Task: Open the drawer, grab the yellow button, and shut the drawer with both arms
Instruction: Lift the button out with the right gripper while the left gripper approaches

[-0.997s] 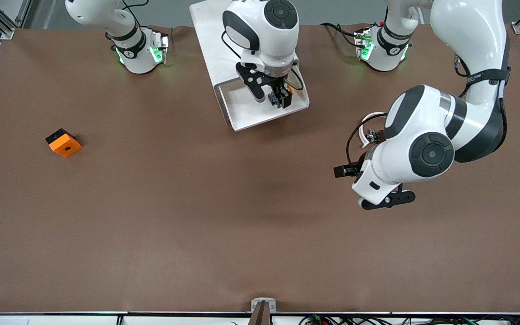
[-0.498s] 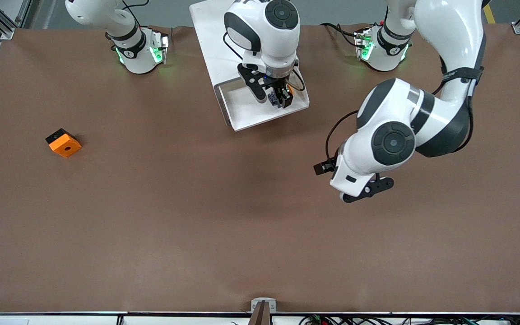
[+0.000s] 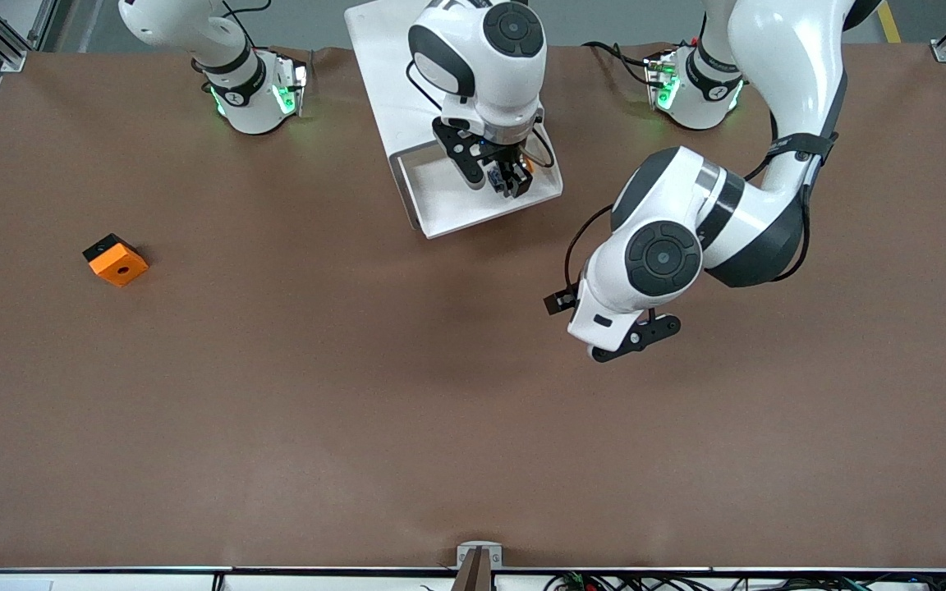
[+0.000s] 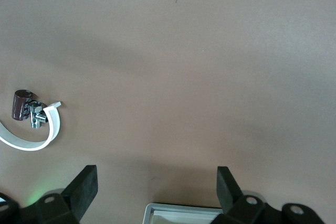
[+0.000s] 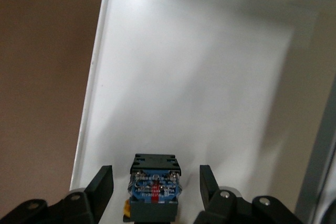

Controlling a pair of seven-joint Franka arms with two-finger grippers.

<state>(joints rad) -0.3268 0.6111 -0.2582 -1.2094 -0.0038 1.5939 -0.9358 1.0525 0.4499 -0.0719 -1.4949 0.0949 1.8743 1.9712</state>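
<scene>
The tiny orange-capped black button [image 5: 154, 188] sits in the pulled-out white plastic drawer [image 3: 448, 209], right gripper [image 3: 507, 182] straddling it but seemingly not clamped yet; left gripper [image 4: 156, 192] moves spread over bare table, closing still undone.

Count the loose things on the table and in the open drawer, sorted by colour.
Orange and black: 2, the square block on the table and the button in the drawer.
White and dark: 1, the small clip piece on the table.
Total: 3
</scene>
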